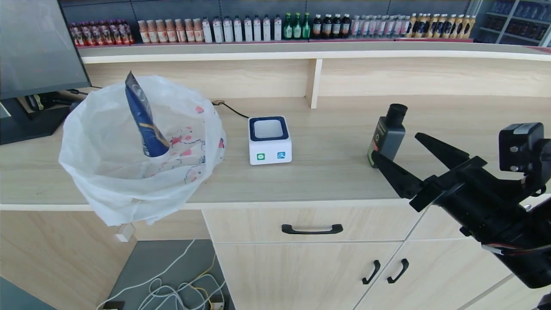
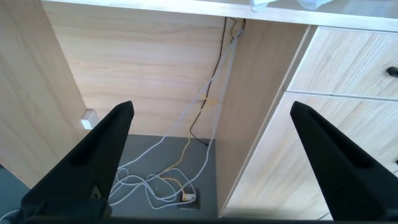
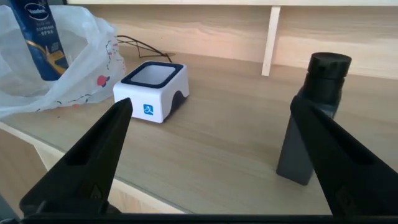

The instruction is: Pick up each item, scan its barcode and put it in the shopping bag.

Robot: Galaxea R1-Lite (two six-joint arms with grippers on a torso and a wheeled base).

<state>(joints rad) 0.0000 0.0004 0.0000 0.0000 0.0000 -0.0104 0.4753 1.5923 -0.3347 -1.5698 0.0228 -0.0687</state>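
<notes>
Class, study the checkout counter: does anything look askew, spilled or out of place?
Only small things: the blue pouch leans tilted in the shopping bag, which sags over the front edge of the counter. The grey bottle stands upright; nothing is spilled.

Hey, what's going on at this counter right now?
A two-armed robot is bagging items at a checkout counter. Its right end effector is open just in front of a grey bottle standing on the counter, not gripping it. A blue pouch already stands in the shopping bag, and the white scanner sits between bag and bottle. The left end effector is open and empty, low by the cabinet front.
</notes>
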